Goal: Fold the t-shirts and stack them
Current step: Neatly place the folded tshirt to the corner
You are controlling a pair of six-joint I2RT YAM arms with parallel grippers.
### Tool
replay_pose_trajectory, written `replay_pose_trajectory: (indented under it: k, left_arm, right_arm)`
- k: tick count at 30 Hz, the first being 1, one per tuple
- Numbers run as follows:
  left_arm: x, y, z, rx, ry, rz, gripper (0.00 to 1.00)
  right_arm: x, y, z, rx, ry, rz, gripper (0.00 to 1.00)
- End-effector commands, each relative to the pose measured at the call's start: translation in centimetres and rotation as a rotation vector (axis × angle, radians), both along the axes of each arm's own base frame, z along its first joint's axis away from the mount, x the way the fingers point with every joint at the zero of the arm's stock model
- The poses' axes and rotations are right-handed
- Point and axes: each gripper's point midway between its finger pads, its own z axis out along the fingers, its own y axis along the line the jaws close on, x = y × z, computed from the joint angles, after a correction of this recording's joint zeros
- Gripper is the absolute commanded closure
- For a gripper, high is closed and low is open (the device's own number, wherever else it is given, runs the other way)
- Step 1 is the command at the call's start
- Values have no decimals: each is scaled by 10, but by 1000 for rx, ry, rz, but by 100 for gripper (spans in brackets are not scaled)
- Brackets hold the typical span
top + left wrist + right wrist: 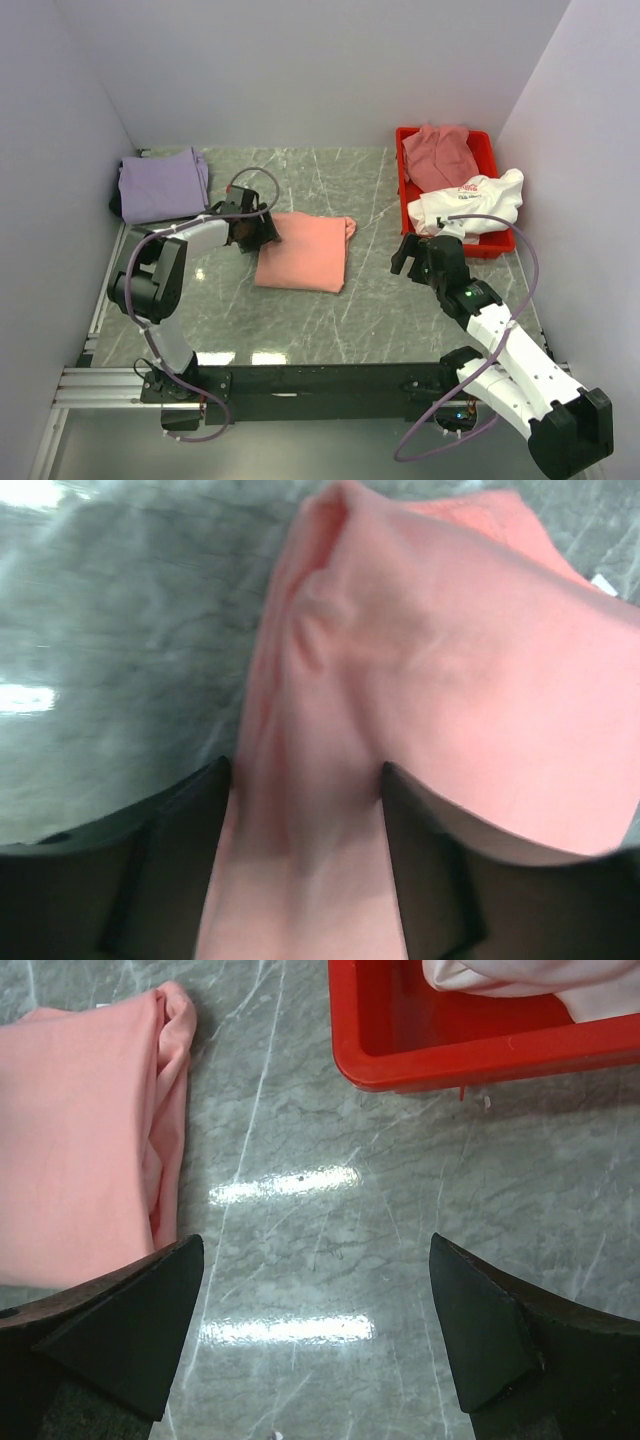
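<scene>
The salmon-pink t-shirt (305, 252) lies folded in a rectangle at the table's middle. My left gripper (262, 232) is at its left edge; in the left wrist view a bunched fold of the shirt (450, 680) runs between the fingers and fills the gap of the gripper (302, 810), closing on it. My right gripper (415, 255) is open and empty over bare table, right of the shirt (80, 1140); its fingers spread wide in the right wrist view (315, 1300). The lavender t-shirt (160, 185) lies folded at the back left.
A red plastic bin (495, 245) at the back right holds the dusty rose t-shirt (440, 155) and the white printed t-shirt (475, 200), which hangs over its rim. The bin's corner (450, 1060) is just ahead of my right gripper. Walls enclose three sides.
</scene>
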Motion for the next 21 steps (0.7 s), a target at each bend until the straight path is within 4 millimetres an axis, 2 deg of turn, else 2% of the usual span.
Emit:
replay_pose_trajectory:
  k: [1,2,4,5,7,8,10,16,17,18,20,21]
  left_arm:
    - [-17,-9,-20,44,70,-44,36]
    - [-20,-8,-24,71,79,-34,41]
    - [-24,-8,-28,145,90,-25,43]
    - [-27,-9,-33,167,105,-25,46]
    - [-29,-11,-35,212,113,-23,52]
    - [-30,-11,-37,230,118,-20,59]
    - [-31,-11,-36,267,112,-2,64]
    - [-25,-11,-21,356,70,27,85]
    - [-17,-4,-13,395,44,63,96]
    - [-13,1,-10,420,34,78,99]
    - [-4,8,-3,475,12,96,99]
    - [8,13,10,517,-22,111,99]
  right_arm:
    - [9,-3,20,15,-67,-26,0]
    - [9,-4,20,11,-69,-25,0]
    - [8,-6,19,13,-72,-36,0]
    - [8,-5,19,14,-76,-34,0]
    - [9,-4,20,18,-78,-29,0]
    - [9,-4,20,18,-76,-29,0]
    - [9,-3,20,19,-73,-19,0]
    - [8,2,18,30,-65,7,0]
    - [9,2,18,30,-64,9,0]
    - [9,4,18,30,-64,16,0]
    - [9,5,19,30,-65,22,0]
    - [9,5,19,30,-64,24,0]
